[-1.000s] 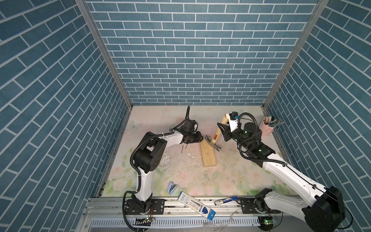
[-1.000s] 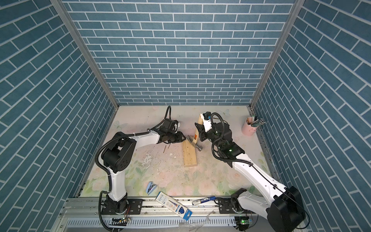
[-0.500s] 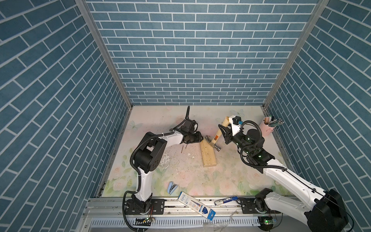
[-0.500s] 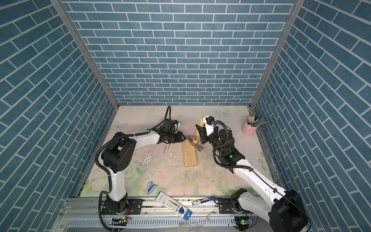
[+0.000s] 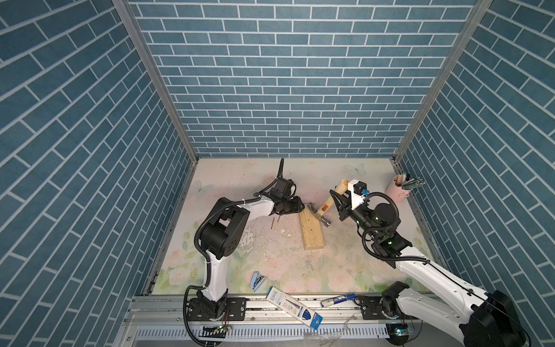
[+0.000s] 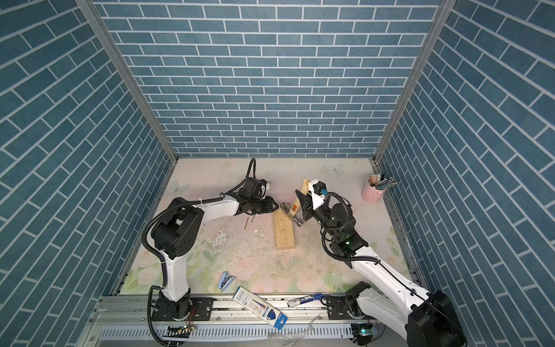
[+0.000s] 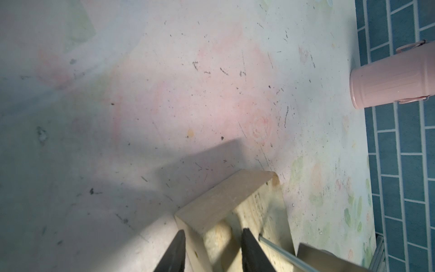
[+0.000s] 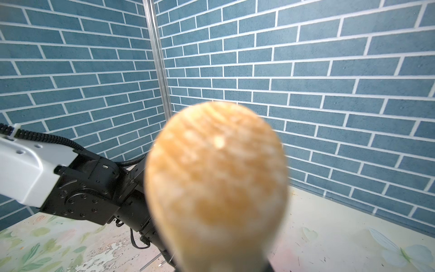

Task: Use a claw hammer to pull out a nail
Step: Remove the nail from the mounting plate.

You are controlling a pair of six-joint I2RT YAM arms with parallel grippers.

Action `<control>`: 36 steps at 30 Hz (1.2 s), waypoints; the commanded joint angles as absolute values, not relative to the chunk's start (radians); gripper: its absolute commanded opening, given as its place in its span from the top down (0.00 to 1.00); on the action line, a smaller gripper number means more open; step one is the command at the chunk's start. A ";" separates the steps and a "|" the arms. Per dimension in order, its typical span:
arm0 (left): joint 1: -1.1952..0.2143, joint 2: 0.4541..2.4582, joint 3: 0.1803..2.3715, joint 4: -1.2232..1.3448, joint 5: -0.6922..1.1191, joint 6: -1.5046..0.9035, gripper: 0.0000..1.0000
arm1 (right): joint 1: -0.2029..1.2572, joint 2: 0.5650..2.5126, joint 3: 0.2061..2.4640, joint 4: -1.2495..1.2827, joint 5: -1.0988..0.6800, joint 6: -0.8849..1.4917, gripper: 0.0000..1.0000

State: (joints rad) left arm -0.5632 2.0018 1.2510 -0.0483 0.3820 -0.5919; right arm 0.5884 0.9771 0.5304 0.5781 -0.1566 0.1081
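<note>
The claw hammer [image 5: 327, 205], likely head-heavy and stiff, leans its steel head on the far end of the wooden block [image 5: 312, 237]; its smooth handle is best held near the butt, where the right gripper [image 5: 337, 200] clamps its jaws, while the left gripper [image 7: 213, 235] seems to pinch that block end, jaws part-spread.

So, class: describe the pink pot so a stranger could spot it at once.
Find the floral tabletop inside the blue brick walls; go to its far corner on the right arm's side. There stands the pink pot, upright, pens or pencils poking out: the only pink container.
</note>
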 commanded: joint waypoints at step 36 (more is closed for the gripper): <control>-0.569 2.041 1.164 -0.171 0.291 -0.596 0.61 | 0.603 0.893 0.607 0.394 -0.114 0.300 1.00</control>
